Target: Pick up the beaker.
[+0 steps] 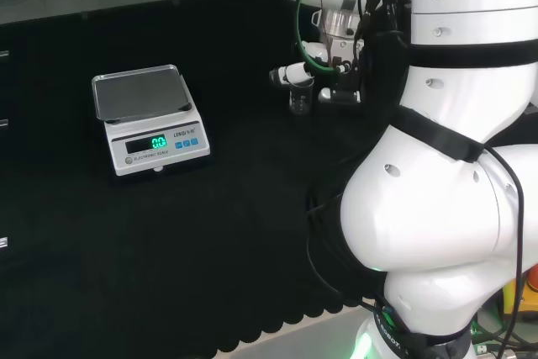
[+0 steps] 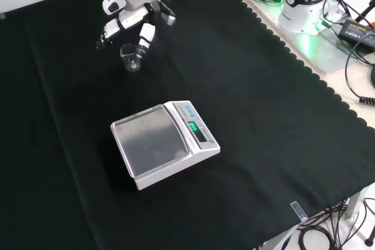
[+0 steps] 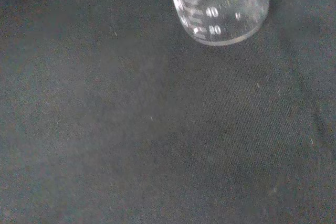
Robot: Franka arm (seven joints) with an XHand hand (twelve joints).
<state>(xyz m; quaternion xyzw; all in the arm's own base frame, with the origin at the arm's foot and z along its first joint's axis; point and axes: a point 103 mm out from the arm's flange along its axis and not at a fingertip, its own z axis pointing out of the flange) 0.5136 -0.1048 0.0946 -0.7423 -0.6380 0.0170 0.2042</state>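
The robot hand (image 2: 132, 26) hung low over the far part of the table (image 2: 263, 115), reaching down from the arm's white links in the front view, palm turned toward the black cloth. Its fingers (image 2: 146, 35) stretched downward and sat spread to either side of the beaker (image 2: 131, 57), one close against the rim; whether they actually touched the glass could not be told. They looked extended rather than curled, so the robot hand stood apart, clamped on nothing.

The beaker sat just below the fingertips, upright on its base, long axis vertical, mouth pointing up toward the palm. In the head view, the beaker (image 1: 300, 97) stood directly under a white finger of the robot hand (image 1: 324, 69). From the wrist view, the beaker (image 3: 223, 6) showed its printed scale marks and rounded base resting on the cloth.

Well away from the robot hand, a scale (image 2: 164, 141) sat with its pan bare and its display lit green.
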